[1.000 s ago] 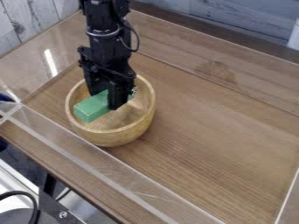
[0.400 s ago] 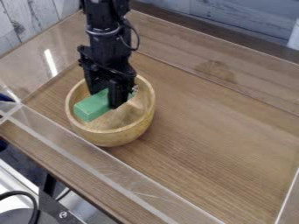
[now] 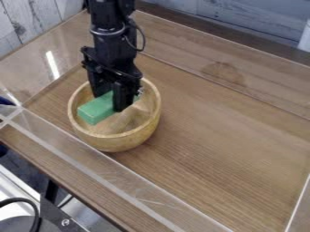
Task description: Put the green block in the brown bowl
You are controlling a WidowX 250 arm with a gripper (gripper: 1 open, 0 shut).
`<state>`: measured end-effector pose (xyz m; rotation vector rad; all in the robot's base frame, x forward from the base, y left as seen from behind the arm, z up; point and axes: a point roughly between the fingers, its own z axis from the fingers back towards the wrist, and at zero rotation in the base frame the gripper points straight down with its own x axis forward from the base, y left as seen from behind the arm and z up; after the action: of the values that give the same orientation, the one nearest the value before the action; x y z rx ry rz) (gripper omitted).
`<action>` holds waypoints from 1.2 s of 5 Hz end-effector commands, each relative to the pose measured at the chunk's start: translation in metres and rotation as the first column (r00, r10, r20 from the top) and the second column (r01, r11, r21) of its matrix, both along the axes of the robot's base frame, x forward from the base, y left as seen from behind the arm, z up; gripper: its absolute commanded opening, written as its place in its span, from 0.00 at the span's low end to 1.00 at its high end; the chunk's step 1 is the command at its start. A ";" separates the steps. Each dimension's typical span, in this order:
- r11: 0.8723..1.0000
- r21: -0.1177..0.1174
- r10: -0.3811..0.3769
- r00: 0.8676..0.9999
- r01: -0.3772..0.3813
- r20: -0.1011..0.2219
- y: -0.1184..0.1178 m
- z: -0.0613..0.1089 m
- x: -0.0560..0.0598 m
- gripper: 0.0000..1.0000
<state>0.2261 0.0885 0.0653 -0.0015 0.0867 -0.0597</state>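
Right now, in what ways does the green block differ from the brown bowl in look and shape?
The green block is a bright green, flat-sided bar; the brown bowl is round, light tan wood with visible grain. The block is far smaller than the bowl, which is much wider. The block sits inside the bowl; the bowl rests on the table. Both look matte, and both lie under the pincer.

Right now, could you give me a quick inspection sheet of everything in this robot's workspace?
Surface: wooden table, with a clear wall along the front edge.
Job's things: green block inside the brown bowl, one end up between the tool's fingers.
Clutter: nothing seen.
Tool: tool points down into the bowl, jaws either side of the block; grip or release cannot be told.
Cables: dark loop at bottom left, maybe a cable.
Surroundings: pale plank wall behind.
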 end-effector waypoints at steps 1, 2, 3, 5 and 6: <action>1.000 0.022 -0.007 0.999 0.005 0.050 0.004 0.013 0.013 0.00; 1.000 0.021 -0.006 0.999 0.005 0.045 0.003 0.012 0.013 0.00; 1.000 0.021 -0.005 0.999 0.004 0.040 0.003 0.011 0.014 0.00; 1.000 0.018 -0.003 1.000 0.003 0.030 0.001 0.010 0.015 0.00; 1.000 0.017 -0.002 1.000 0.002 0.025 0.001 0.009 0.016 0.00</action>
<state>0.2295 0.0858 0.0622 -0.0063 0.1121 -0.0550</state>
